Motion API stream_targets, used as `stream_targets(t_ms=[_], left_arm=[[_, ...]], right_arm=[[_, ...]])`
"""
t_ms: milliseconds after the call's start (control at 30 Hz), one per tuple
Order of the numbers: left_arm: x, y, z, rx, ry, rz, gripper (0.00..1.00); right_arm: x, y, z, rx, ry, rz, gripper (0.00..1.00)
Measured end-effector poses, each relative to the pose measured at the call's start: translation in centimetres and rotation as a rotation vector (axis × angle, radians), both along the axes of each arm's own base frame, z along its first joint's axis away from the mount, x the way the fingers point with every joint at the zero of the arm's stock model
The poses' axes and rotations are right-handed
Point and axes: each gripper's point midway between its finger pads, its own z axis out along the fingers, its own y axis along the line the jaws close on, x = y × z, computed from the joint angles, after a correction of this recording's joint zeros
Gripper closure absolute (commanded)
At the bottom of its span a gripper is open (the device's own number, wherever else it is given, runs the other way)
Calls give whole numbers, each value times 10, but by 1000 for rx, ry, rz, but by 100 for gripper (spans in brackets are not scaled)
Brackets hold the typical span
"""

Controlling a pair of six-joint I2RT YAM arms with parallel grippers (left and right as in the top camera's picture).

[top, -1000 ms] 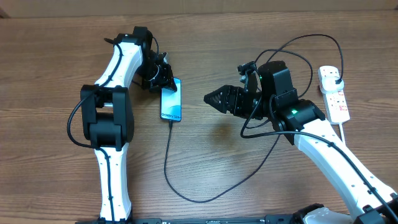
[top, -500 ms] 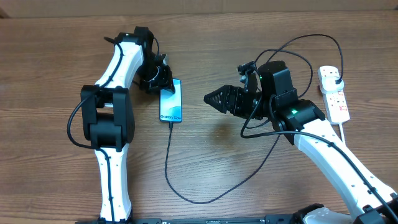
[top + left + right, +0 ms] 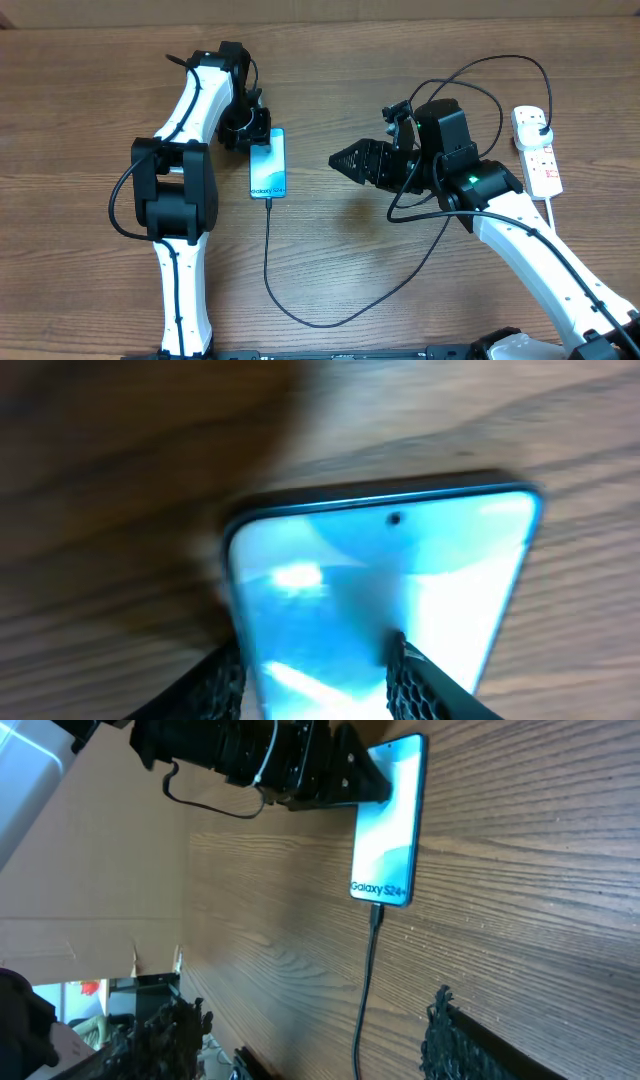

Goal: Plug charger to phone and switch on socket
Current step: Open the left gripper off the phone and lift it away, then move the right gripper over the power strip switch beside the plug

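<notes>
Nearest the robot's base, the charger (image 3: 266, 262) sags in a loop across the wooden table (image 3: 340, 70). One end rises to the near end of the phone (image 3: 268, 165), where its tip sits in the port. The other end passes behind the right arm and arcs to the far right. The right gripper (image 3: 342, 160) hovers beside the phone and well apart from it, just where it was a second ago. Its wrist view shows the fingers (image 3: 175, 1025) spread wide and holding nothing. The phone lies screen-up and lit, left of centre. It has slid a little to the left and lies about as square as it did before. The cable just below it has followed. At the phone's far end, the left gripper (image 3: 312, 665) has its jaws parted, one finger at the phone's edge and the other over the screen. At the far right, the socket (image 3: 538, 155) has not moved, with the white plug in its far end.
</notes>
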Motion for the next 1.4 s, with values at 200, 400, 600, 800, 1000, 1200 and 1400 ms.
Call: stream_targets(t_ms=[200, 400, 600, 800, 1000, 1200, 1400], left_arm=[[2, 20, 7, 115, -1, 20, 53], [14, 25, 50, 151, -38, 43, 58], [37, 24, 125, 136, -194, 58, 56], [43, 18, 221, 73, -434, 73, 52], [14, 17, 324, 11, -672, 82, 50], [-25, 22, 382, -7, -798, 83, 44], [-49, 22, 411, -33, -866, 81, 41]], right_arm=[[-3, -2, -4, -17, 13, 1, 28], [-7, -6, -12, -54, 24, 11, 37], [-14, -18, -27, -138, 54, 1, 37], [-18, -29, -38, -210, 71, -14, 39], [-26, -47, -30, -295, 51, -47, 39], [-28, -62, 20, -316, -83, -102, 74], [-33, -91, 58, -322, -182, -207, 96]])
